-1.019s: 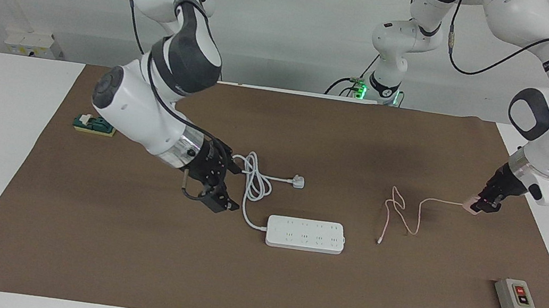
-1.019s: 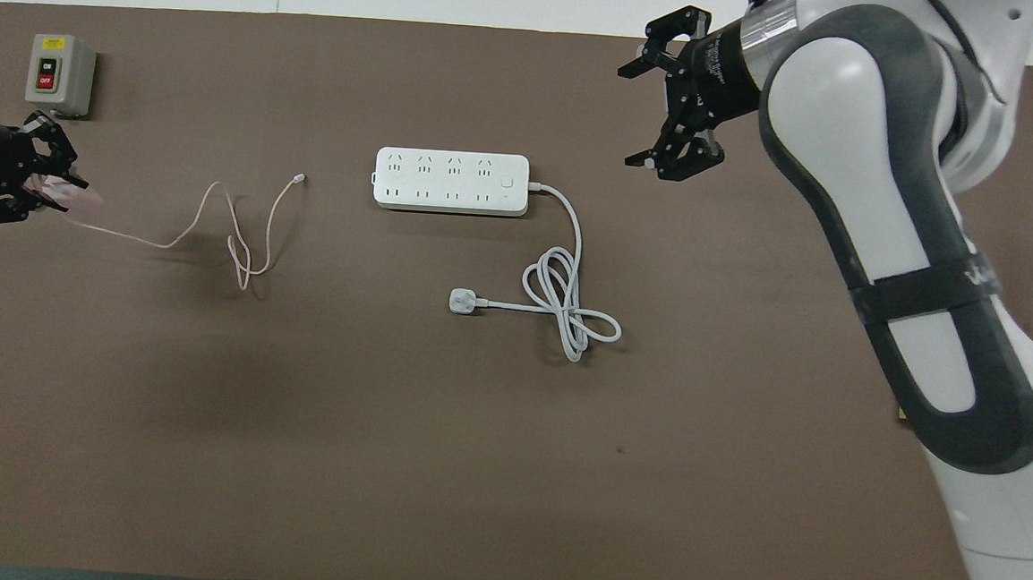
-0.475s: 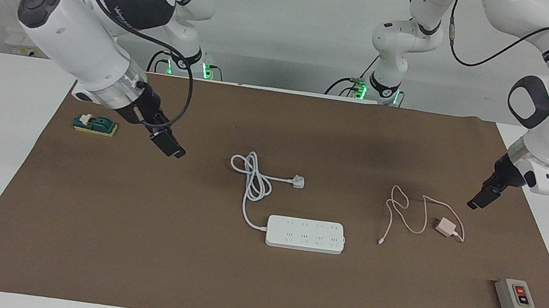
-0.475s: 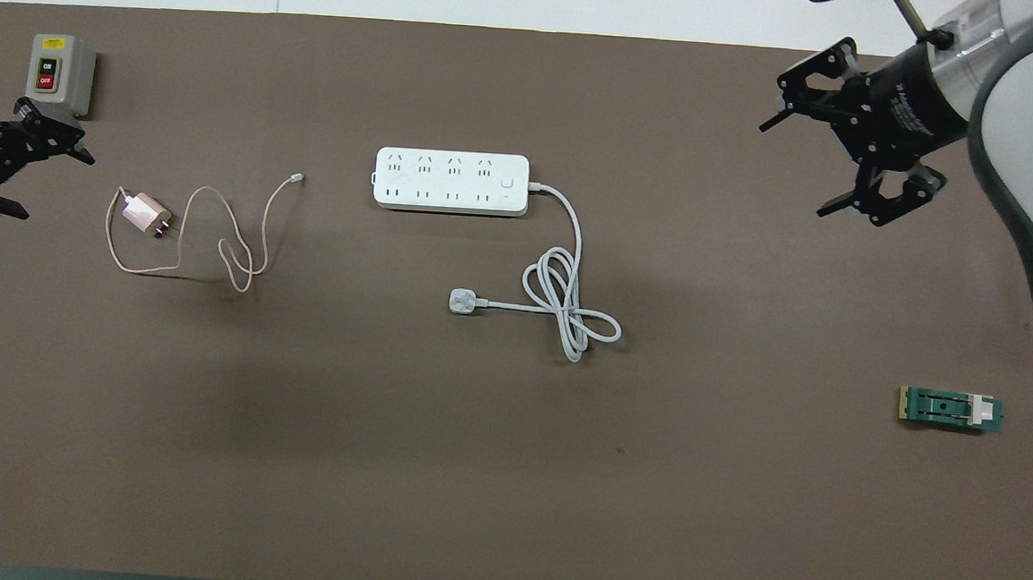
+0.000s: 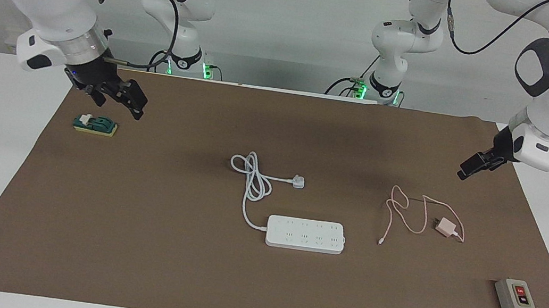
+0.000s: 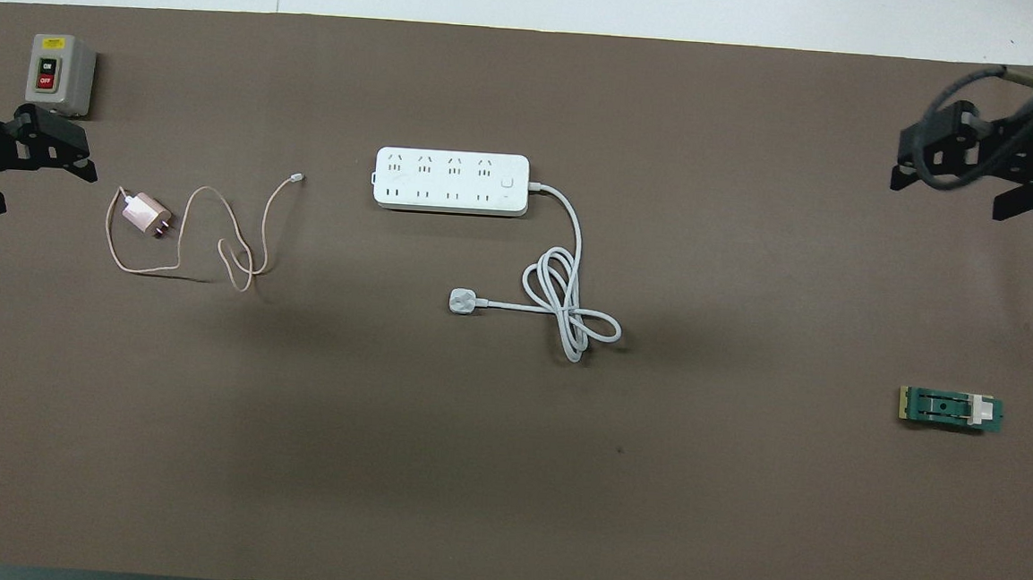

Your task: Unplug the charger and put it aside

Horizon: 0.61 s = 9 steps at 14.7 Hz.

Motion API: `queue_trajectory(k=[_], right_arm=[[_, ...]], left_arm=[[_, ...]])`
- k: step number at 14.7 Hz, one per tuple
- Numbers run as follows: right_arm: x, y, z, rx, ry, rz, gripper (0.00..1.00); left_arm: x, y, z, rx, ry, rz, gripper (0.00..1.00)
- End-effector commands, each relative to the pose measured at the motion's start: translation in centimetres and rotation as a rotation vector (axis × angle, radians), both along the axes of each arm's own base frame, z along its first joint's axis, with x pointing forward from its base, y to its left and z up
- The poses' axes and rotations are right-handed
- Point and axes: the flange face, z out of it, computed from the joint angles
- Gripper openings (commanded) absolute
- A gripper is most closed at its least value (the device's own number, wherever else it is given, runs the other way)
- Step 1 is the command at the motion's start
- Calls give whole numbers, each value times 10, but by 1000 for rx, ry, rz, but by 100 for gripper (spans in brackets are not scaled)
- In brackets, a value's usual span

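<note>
Room for moving is widest over the half of the brown mat (image 5: 133, 241) nearer the robots, where only a small green block and part of a white cord lie; the white power strip (image 5: 305, 234) and a grey switch box (image 5: 517, 301) stand in the other half, the box close to the mat's edge at the left arm's end. The charger (image 5: 445, 227) lies on the mat, unplugged and well apart from the strip, toward the left arm's end; its thin pink cable (image 5: 395, 214) loops loosely between the two and touches neither the strip nor the box. The strip's thick white cord (image 5: 252, 180) coils on the side nearer the robots, ending in a white plug (image 5: 297, 181).

Both arms are raised near the mat's two short edges. The left gripper (image 5: 471, 168) hangs over bare mat beside that edge, its fingers apart and holding nothing. The right gripper (image 5: 119, 94) hangs over the mat well away from the small green block (image 5: 95, 124); its fingers also stand apart, empty.

From the facing view the grippers' height above the mat and the arms' bodies are plain. From overhead only the grippers' tips show at the frame's sides, the left gripper (image 6: 13, 156) between the switch box (image 6: 59, 74) and the charger (image 6: 146, 216), whose two metal prongs show there.
</note>
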Motion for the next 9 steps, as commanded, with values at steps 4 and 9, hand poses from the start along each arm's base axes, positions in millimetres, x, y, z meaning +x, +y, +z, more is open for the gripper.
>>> queue_trajectory(k=[4, 9], right_arm=[[-70, -37, 13, -57, -74, 250, 100], [-74, -49, 8, -62, -93, 280, 100]], left_arm=[[-50, -30, 69, 10, 20, -101, 100], [-71, -32, 58, -6, 26, -319, 100]])
